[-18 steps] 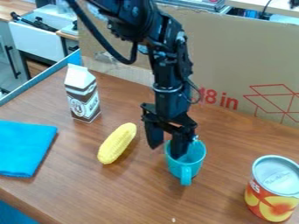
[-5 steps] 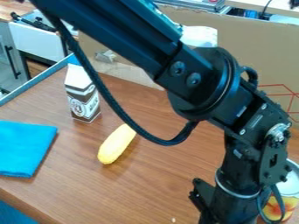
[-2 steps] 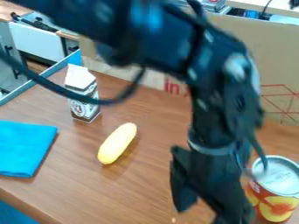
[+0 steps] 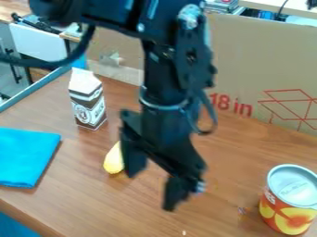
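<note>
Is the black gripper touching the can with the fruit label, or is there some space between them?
Apart. In the camera view, a wide stretch of brown tabletop shows between the gripper and the can.

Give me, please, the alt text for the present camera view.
A black gripper, fingers open, hangs over a wooden table, partly hiding a yellow corn. A blue cloth and a carton are at left, a can at right, and cardboard stands behind.
</note>
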{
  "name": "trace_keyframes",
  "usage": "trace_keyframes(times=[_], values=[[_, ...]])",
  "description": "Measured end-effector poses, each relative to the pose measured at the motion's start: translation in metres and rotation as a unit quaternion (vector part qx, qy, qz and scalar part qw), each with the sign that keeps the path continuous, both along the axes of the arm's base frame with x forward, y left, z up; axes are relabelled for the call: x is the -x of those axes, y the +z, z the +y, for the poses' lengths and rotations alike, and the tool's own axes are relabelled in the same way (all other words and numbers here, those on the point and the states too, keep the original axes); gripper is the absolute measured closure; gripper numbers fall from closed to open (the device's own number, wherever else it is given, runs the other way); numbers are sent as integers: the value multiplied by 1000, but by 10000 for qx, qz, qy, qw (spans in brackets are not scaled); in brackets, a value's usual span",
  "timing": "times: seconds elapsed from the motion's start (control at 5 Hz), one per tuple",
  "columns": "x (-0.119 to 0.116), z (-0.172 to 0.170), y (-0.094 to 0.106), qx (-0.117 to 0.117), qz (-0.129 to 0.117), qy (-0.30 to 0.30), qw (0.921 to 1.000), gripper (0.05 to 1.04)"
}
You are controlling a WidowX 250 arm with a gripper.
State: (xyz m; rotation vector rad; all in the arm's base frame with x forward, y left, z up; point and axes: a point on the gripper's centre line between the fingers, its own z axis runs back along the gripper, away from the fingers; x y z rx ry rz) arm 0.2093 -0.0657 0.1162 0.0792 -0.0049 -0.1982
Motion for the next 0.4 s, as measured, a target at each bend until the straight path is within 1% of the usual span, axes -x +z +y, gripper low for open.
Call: trace_keyframes(times=[0.2, 0.4], values=[[4, 27, 7, -270, 170, 262, 9991, 75], [7, 48, 7, -87, 407, 456, 9981, 76]])
